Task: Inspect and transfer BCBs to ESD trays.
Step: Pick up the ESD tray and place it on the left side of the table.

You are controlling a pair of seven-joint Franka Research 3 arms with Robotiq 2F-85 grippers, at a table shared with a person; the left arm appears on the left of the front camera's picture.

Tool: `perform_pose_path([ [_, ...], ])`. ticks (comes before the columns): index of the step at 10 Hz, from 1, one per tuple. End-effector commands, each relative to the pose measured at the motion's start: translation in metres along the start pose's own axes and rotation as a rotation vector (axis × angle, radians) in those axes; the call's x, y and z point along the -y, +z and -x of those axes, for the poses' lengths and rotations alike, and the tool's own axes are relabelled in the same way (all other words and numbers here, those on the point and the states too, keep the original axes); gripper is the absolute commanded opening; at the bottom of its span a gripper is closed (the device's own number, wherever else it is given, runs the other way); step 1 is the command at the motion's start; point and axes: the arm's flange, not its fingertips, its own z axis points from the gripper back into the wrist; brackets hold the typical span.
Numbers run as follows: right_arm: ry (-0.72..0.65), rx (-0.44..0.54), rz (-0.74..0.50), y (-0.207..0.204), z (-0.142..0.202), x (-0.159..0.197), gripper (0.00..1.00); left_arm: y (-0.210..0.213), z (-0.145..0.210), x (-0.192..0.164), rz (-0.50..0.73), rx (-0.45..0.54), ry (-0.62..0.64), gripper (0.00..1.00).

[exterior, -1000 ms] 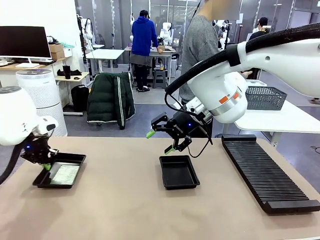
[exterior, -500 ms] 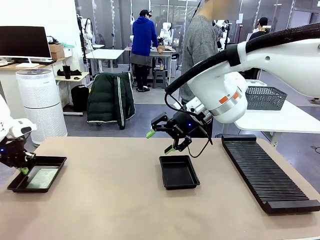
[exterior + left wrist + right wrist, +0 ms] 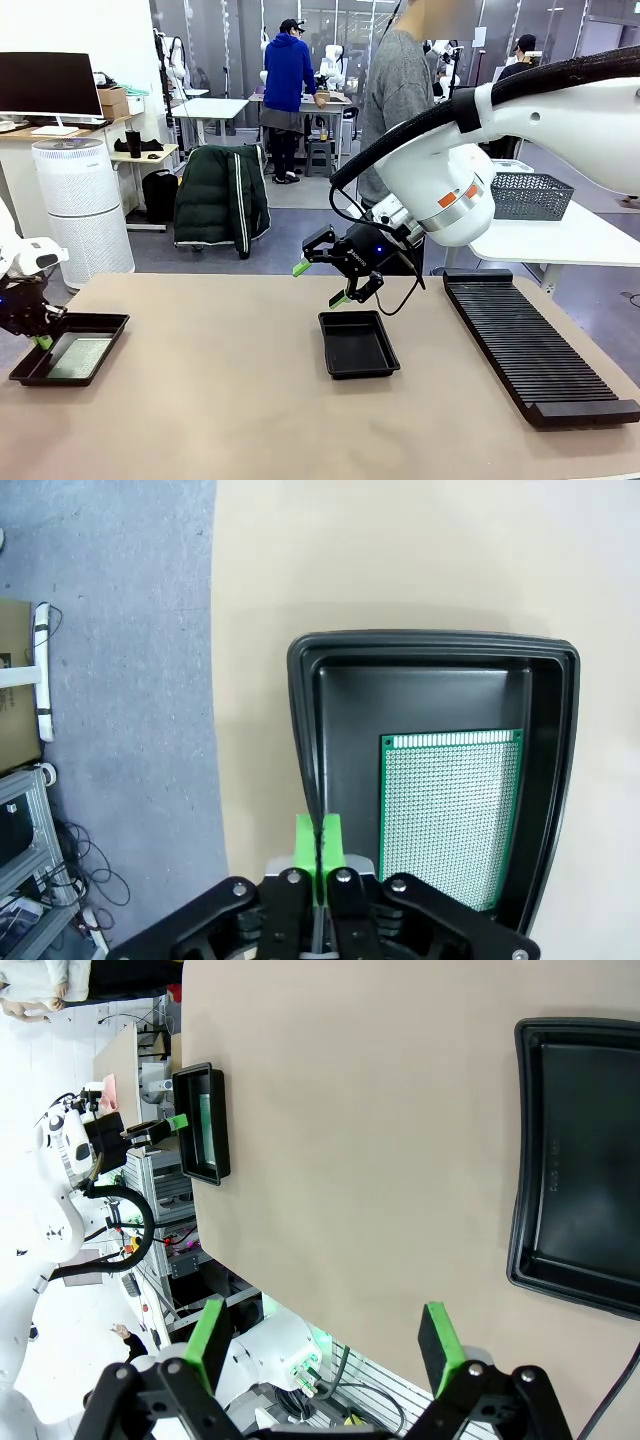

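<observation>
One thin flat green circuit board (image 3: 450, 820) lies flat in the left shallow black plastic tray (image 3: 95, 317), by the left edge of the tan table (image 3: 220, 400). Two such trays sit there, and the second tray (image 3: 360, 373) is in the middle. The left gripper (image 3: 318, 825) squeezes tight on the left tray's rim. The right gripper (image 3: 320, 283) hangs above the second tray, its two green fingers spread wide, gripping nothing. One long black ribbed rack (image 3: 530, 345) lies on the right.
</observation>
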Motion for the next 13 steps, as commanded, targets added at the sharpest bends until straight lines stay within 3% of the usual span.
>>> perform_pose_path([
  [1,-0.009,0.01,0.002,0.0,0.0,-0.001,1.0,0.0,0.0,-0.001,0.0,0.0,0.002,0.03],
  [2,-0.009,0.01,0.002,0.0,0.0,-0.001,1.0,0.0,0.0,0.0,0.0,0.0,0.0,0.1],
  [3,-0.009,0.01,0.002,0.0,0.0,-0.001,1.0,0.003,0.0,0.002,-0.009,0.004,0.033,0.57],
  [4,-0.009,0.01,0.002,0.0,0.0,-0.001,1.0,0.007,-0.001,0.003,-0.006,0.001,0.038,0.64],
  [5,-0.009,0.01,0.002,0.0,0.0,-0.001,1.0,0.01,0.0,0.004,-0.004,-0.003,0.046,1.0],
  [7,-0.009,0.01,0.002,0.0,0.0,-0.001,1.0,0.024,0.002,0.006,-0.001,0.005,0.053,1.0],
  [8,-0.009,0.01,0.002,0.0,0.0,-0.001,1.0,0.031,0.004,0.006,-0.009,0.007,0.051,0.93],
  [9,-0.009,0.01,0.002,0.0,0.0,-0.001,1.0,0.041,0.006,0.006,-0.01,0.011,0.048,1.0],
  [13,-0.009,0.01,0.002,0.0,0.0,-0.001,1.0,0.095,0.007,0.006,0.008,0.026,0.03,1.0],
])
